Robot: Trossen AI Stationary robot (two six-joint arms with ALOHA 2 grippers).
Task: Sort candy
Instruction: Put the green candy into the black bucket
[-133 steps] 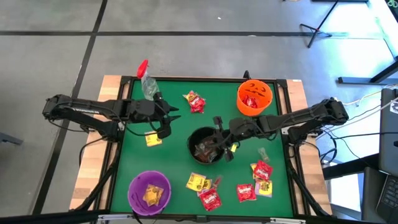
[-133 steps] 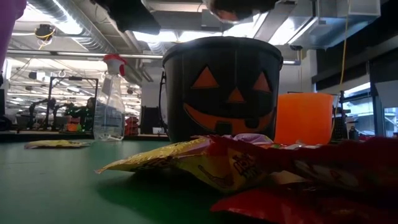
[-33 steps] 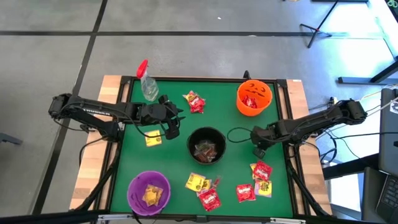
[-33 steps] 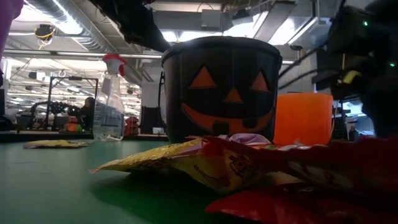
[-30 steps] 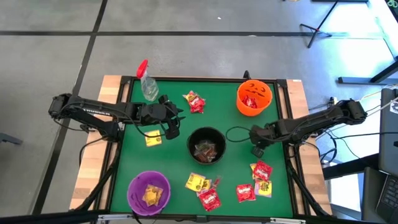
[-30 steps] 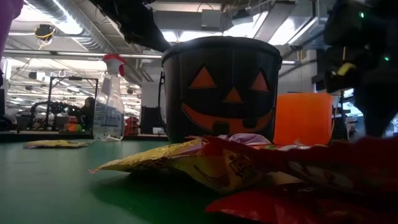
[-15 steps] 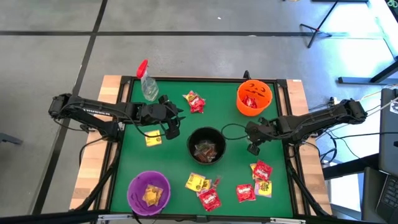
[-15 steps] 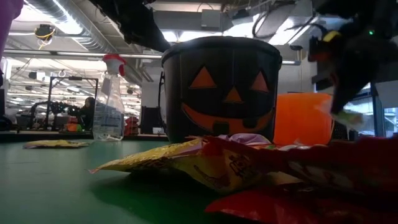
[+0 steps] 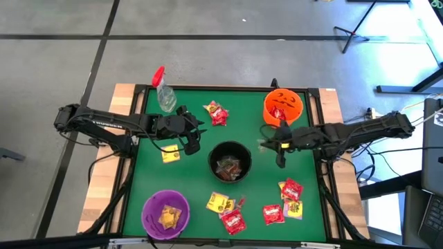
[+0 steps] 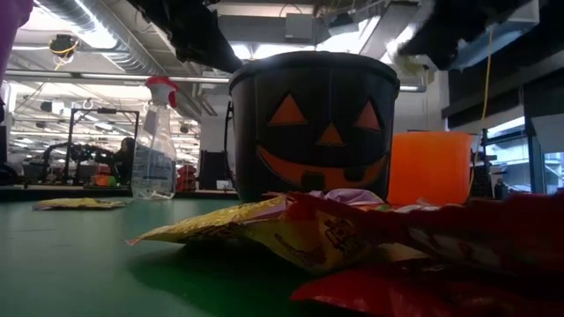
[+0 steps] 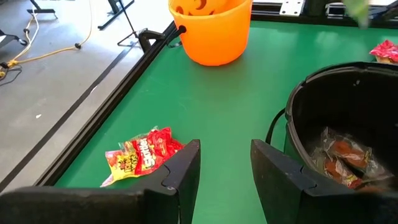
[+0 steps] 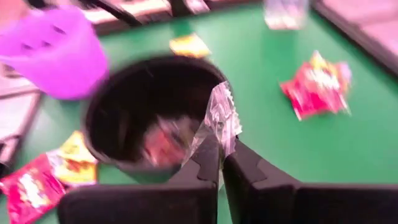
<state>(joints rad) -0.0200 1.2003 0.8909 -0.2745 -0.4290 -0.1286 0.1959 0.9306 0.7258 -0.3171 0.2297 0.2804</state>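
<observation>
Candy lies scattered on the green table: a red packet (image 9: 217, 113) at the far side, a yellow one (image 9: 170, 154) at the left, and red and yellow ones (image 9: 234, 220) (image 9: 291, 190) near the front. My right gripper (image 9: 268, 145) hovers just right of the black pumpkin bowl (image 9: 230, 160), shut on a clear silvery packet (image 12: 219, 117). My left gripper (image 11: 224, 165) is open and waits left of that bowl, with a red-yellow packet (image 11: 143, 152) lying ahead of it. The black bowl holds dark packets (image 11: 341, 158). My right gripper pinches the clear silvery packet by its lower end (image 12: 214, 142) between the two fingertips (image 12: 208, 163). The packet is lifted clear of the table and sticks out beyond the fingers, toward the black bowl's rim (image 12: 211, 71).
An orange pumpkin bowl (image 9: 284, 107) with red packets stands at the far right, and a purple bowl (image 9: 166, 213) with yellow packets at the near left. A clear spray bottle with a red top (image 9: 163, 93) stands far left. A raised dark rim (image 9: 208, 88) frames the table.
My right gripper has risen from near the candy pile at the table's right and moved toward the far-left, toward the black bowl, carrying the pale packet lifted clear of the table. The left arm has kept still.
</observation>
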